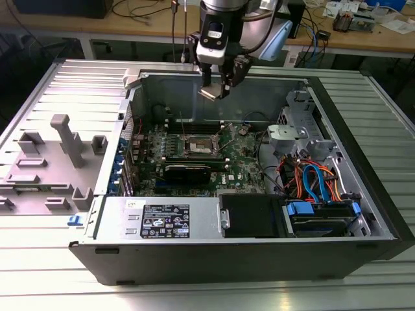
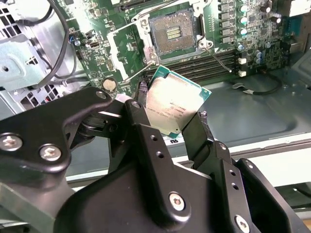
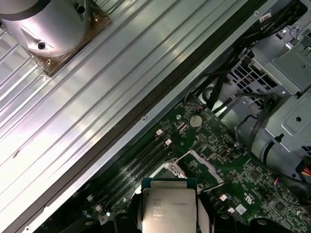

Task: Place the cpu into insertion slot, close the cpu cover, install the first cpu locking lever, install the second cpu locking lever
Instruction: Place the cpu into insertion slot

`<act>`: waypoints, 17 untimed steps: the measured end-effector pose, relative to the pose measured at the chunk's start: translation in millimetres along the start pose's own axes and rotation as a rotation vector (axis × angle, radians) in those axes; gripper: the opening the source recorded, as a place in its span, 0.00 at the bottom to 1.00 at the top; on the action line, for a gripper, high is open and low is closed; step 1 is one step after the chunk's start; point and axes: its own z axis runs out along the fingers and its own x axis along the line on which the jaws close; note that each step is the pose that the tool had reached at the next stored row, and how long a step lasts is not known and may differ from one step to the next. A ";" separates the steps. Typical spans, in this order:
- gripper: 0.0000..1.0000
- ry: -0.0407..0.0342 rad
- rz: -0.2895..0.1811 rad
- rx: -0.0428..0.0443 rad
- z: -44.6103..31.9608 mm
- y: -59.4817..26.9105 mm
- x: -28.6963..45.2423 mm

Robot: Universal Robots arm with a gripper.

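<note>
My gripper (image 1: pixel 218 85) hangs above the open computer case, shut on the cpu (image 1: pixel 211 92), a small square chip with a shiny metal top. In the second wrist view the cpu (image 2: pixel 177 97) sits tilted between the two black fingers (image 2: pixel 141 114), held by opposite edges. The insertion slot (image 2: pixel 174 30) lies bare on the green motherboard, below and apart from the chip. The cpu cover (image 2: pixel 118 44) stands swung open beside the slot, and a thin wire locking lever (image 2: pixel 221 58) is raised on the other side. In the first wrist view the cpu (image 3: pixel 169 209) hovers over the board.
The slot (image 1: pixel 201 148) sits mid-board in the case. A drive cage (image 1: pixel 288 139) and orange and blue cables (image 1: pixel 311 181) fill the exterior view's right. A black box (image 1: pixel 249 215) lies at the front. Grey plastic fixtures (image 1: pixel 68 139) stand on the exterior view's left.
</note>
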 end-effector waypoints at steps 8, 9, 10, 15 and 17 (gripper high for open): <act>0.54 -0.0004 0.050 0.0007 1.0 -0.3 -0.3; 0.54 -0.0006 0.059 0.0007 1.1 -0.3 -0.3; 0.54 -0.0009 0.068 0.0005 1.3 -0.3 -0.3; 0.54 -0.0027 0.095 -0.0006 1.6 -0.4 -0.4; 0.54 -0.0035 0.107 -0.0012 1.8 -0.4 -0.4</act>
